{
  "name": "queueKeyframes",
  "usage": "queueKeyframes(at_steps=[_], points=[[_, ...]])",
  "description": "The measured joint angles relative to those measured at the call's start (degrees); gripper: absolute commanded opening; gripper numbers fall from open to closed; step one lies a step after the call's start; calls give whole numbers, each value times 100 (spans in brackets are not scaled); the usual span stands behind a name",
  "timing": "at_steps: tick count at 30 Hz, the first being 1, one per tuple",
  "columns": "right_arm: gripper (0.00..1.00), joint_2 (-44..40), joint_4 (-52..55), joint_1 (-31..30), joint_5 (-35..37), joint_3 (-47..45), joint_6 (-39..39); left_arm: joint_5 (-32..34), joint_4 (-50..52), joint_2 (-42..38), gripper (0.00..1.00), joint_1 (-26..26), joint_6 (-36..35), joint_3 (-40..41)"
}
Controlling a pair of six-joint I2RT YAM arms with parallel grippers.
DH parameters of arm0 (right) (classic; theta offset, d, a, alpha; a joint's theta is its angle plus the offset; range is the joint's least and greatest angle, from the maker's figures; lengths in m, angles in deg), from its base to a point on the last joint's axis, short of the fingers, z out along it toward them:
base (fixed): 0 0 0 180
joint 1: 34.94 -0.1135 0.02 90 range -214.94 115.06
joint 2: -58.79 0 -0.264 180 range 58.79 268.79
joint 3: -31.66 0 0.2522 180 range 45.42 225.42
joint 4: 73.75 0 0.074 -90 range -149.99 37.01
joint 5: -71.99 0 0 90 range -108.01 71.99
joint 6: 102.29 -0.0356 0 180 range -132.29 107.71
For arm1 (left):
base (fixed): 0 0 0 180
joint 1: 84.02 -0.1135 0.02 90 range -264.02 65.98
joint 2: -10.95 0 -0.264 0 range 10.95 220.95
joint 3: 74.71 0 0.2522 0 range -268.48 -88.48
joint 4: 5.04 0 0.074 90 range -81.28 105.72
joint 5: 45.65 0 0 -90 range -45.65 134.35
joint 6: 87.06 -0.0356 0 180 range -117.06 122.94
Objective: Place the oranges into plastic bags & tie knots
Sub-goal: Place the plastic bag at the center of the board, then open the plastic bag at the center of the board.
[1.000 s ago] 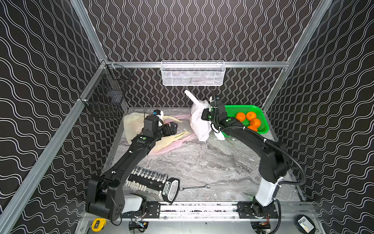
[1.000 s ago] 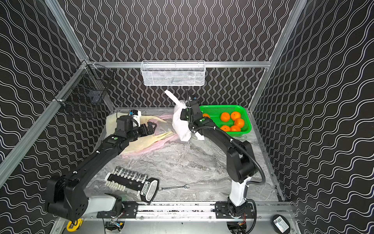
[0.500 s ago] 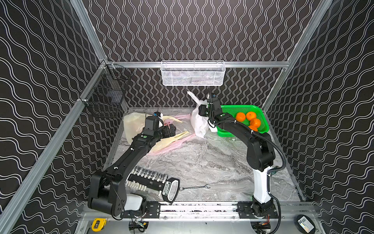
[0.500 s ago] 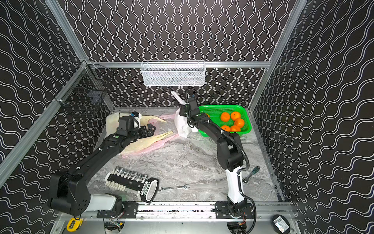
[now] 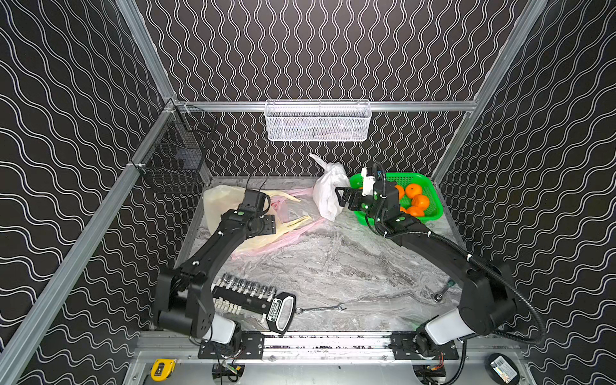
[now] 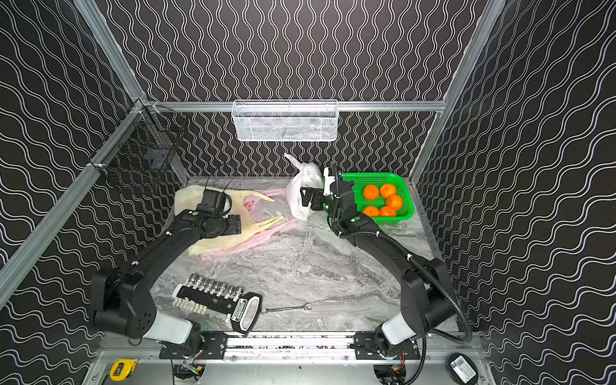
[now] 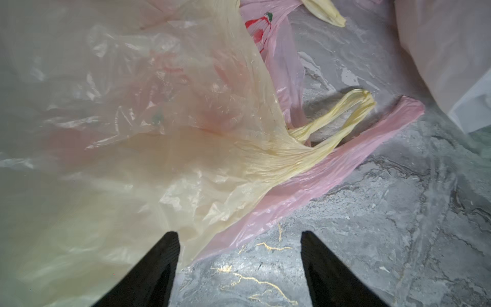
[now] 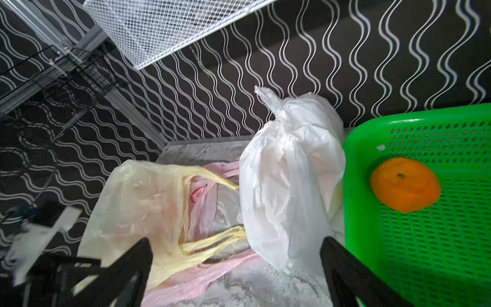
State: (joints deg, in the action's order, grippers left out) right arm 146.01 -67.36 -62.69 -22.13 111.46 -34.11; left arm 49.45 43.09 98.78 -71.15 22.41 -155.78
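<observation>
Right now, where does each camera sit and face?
Top views: high at the front, looking down and back over the table; left arm and right arm show whole.
Left wrist: looks down on the yellowish bag and pink bag; left gripper open.
Right wrist: faces the back wall, white bag, green basket; right gripper open.
Shared: both wrist views show the yellowish bag.

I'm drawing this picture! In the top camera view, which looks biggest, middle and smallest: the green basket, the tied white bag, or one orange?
1. green basket
2. white bag
3. orange; the oranges all look about alike.
</observation>
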Motion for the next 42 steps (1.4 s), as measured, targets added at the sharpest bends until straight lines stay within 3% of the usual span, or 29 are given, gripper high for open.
queueKeyframes(at_steps=[6, 10, 14, 18, 26, 31, 36, 42], points=[[100, -494, 411, -44, -409, -586, -87, -59, 70, 1217, 82, -111, -37, -1034], [100, -841, 632, -31, -210, -1021, -315, 348, 284, 2046, 83, -118, -210, -1954], [100, -1344, 772, -15, -162, -1292, -282, 852, 619, 2688, 91, -118, -380, -2710], [100, -1773, 575, 9, -175, -1814, -170, 1211, 874, 3145, 95, -101, -492, -3235], [100, -1768, 577, 15, -306, -1764, 35, 1458, 1097, 3919, 98, 103, -612, -3952], [100, -1725, 697, 15, -367, -1716, 85, 1604, 1200, 4277, 84, 184, -610, -4124], [100, -1727, 852, 15, -385, -1672, 83, 1729, 1207, 4249, 55, 184, -608, -3921], [100, -1875, 1045, 15, -118, -1609, 33, 1661, 1049, 3504, 23, 188, -610, -3029]])
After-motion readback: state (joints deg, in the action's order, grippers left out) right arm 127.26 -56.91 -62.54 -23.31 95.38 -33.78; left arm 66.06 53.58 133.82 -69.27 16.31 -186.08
